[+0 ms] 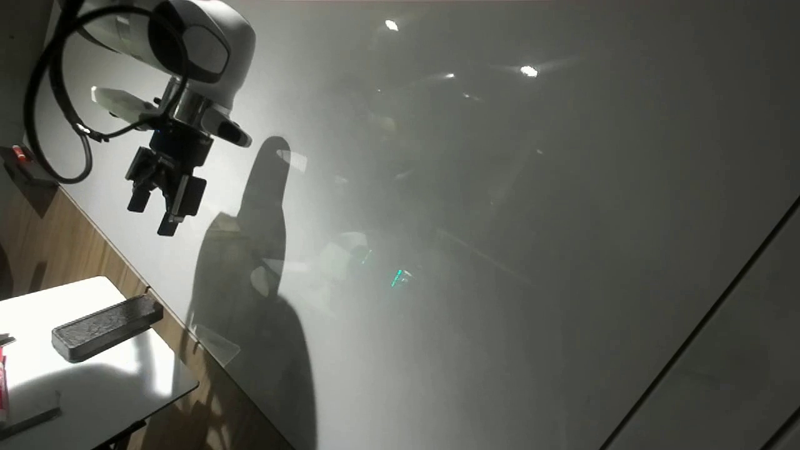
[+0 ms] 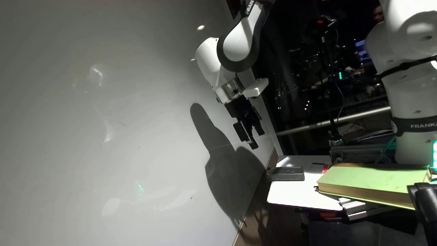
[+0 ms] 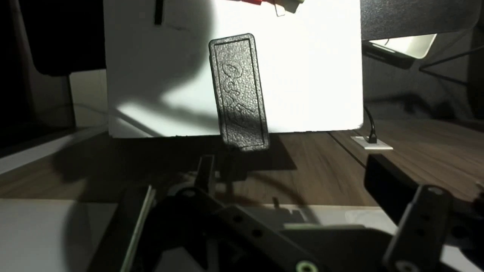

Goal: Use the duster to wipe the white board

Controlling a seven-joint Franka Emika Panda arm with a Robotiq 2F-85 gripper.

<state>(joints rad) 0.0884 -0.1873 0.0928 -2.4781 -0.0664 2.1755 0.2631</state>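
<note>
The duster (image 1: 107, 328) is a dark grey-black block lying flat on a small white tabletop (image 1: 125, 400), one end sticking out past the edge. It also shows in an exterior view (image 2: 285, 173) and in the wrist view (image 3: 239, 92). My gripper (image 1: 152, 215) is open and empty, above and apart from the duster; it also shows in an exterior view (image 2: 257, 138) and in the wrist view (image 3: 292, 164). The white board (image 1: 475, 187) is a large glossy grey-white panel beside the arm, also in an exterior view (image 2: 102, 112). I cannot make out a drawn face on it.
A pink-red marker (image 2: 325, 169) lies on the tabletop behind the duster. A thick green book (image 2: 372, 181) lies beside it, near the robot's base (image 2: 413, 112). Wooden floor (image 3: 321, 166) runs between tabletop and board, with a socket plate (image 3: 372, 142) in it.
</note>
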